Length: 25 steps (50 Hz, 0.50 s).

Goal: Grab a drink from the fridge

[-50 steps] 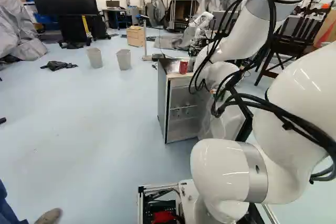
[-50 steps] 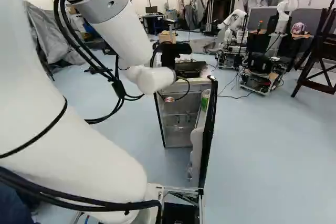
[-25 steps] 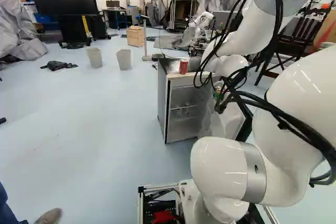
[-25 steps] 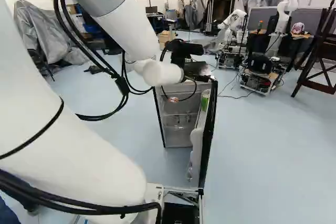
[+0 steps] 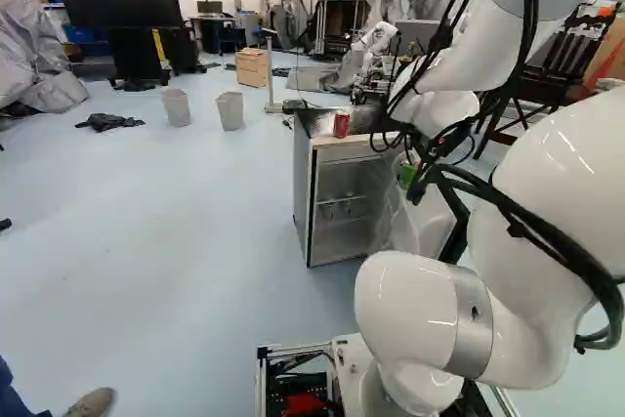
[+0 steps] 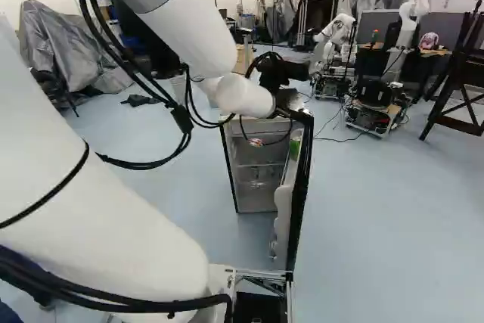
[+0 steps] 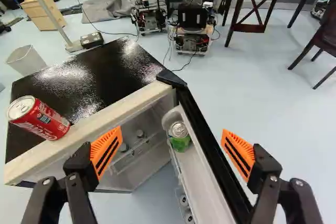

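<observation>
In the right base view my black gripper (image 6: 283, 73) is above the fridge top near the opened door (image 6: 301, 187). The wrist view shows the gripper (image 7: 172, 141) open, its orange pads (image 7: 107, 150) wide apart with nothing gripped. Beyond and between the fingers, a green can (image 7: 179, 137) stands upright in the door's upper shelf. A red can (image 7: 39, 118) stands on the black fridge top (image 7: 100, 72), beside the gripper, near the pale front edge. The fridge (image 5: 337, 207) is open toward the base.
The door's black edge (image 7: 210, 150) runs between the fingers, nearer one of them. Another robot (image 6: 374, 100) stands beyond the fridge. Two grey bins (image 5: 177, 107) are on the floor left of the fridge in the left base view. A dark wooden chair (image 5: 547, 75) is farther back.
The arm has swung toward the door side, rightward in both base views, bringing the gripper over the door. The green can shows more in the left base view. The base and fridge have not shifted.
</observation>
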Motion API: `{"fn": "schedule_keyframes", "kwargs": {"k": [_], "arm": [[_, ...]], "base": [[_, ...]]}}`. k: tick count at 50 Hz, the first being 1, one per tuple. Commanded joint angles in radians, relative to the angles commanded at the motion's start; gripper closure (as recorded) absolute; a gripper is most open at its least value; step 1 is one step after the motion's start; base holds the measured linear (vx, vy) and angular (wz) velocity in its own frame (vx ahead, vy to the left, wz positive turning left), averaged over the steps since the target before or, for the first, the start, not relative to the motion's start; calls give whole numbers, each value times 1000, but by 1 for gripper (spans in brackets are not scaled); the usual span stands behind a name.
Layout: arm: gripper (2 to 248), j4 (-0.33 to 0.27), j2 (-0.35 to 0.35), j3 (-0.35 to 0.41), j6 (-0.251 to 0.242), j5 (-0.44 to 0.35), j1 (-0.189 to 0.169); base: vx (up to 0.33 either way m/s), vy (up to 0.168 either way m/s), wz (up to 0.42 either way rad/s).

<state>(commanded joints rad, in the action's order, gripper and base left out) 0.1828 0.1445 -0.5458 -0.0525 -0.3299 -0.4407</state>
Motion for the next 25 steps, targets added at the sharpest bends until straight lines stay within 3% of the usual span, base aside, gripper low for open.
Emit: {"fn": "schedule_keyframes", "kwargs": {"k": [11, 25], "arm": [[3, 46, -1, -28, 0, 33, -35], [3, 158, -7, -63, 0, 99, -80]], "base": [[0, 0, 0], [0, 0, 0]]}}
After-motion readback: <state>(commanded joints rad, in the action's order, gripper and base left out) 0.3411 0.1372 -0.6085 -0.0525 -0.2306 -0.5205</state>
